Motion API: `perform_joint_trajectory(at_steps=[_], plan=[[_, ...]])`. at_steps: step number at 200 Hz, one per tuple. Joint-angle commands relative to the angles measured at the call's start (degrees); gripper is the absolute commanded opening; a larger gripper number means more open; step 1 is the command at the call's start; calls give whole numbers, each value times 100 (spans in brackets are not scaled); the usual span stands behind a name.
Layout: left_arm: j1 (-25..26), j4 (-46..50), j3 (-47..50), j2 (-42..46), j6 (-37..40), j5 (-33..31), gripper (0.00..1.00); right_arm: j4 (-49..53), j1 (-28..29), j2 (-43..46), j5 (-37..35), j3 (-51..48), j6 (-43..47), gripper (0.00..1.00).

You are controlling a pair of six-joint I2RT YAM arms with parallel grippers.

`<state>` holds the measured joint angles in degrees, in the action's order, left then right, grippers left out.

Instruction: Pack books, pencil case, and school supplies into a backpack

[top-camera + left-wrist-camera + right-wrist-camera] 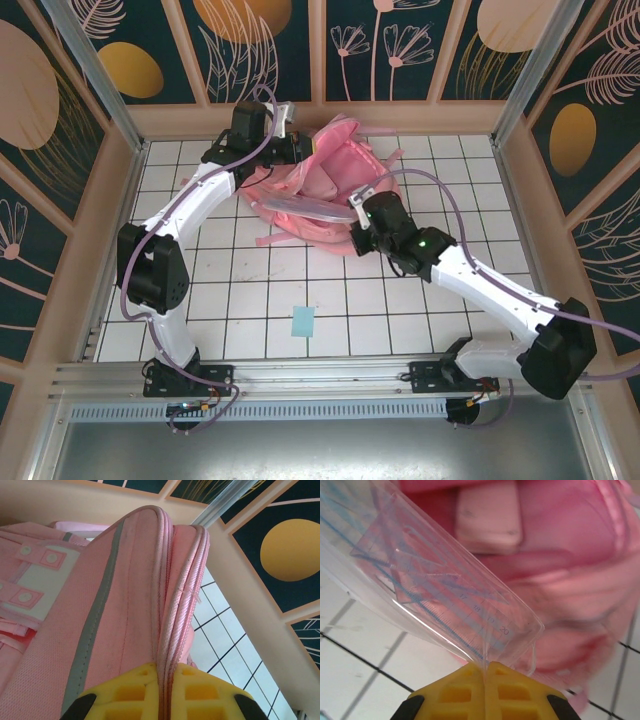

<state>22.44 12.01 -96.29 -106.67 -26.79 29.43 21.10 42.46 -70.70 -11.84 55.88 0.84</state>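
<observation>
A robot test booth: white gridded tabletop [250, 290], aluminium frame posts [95, 70], dark walls [420, 50] painted with leaves.

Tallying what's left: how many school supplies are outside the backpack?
2: clear packet held by right gripper by the backpack; blue pad on near tiles. More may be hidden.

Left gripper [161, 690] pinching backpack [100, 620] edge

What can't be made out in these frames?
- Top view: contents of the backpack, hidden by its fabric and the clear packet.
- Right wrist view: pale pink pouch against the backpack, blurred.
- Left wrist view: backpack cut off left and bottom.
- Top view: blue pad, too small for detail.
</observation>
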Motion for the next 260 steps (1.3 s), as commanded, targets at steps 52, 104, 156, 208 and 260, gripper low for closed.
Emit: perform_joint_trajectory(at_steps=[52, 104, 156, 208, 260], plan=[[-110, -467, -325, 63, -254, 138, 0, -413, -929, -260, -1073, -341, 54, 0], [-113, -902, -25, 130, -745, 611, 0, -1009, -953, -1424, -1582, 301, 231, 0], [-31, -1196, 310, 303, -1064, 821, 0, -1227, -606, -3061, -1753, 1843, 414, 0], [33, -1237, 400, 341, -1092, 900, 0, -1536, -179, -4312, -1201, 3138, 626, 0], [33, -1513, 376, 341, -1360, 863, 0, -1990, -486, -4288, 231, 2934, -320, 0]])
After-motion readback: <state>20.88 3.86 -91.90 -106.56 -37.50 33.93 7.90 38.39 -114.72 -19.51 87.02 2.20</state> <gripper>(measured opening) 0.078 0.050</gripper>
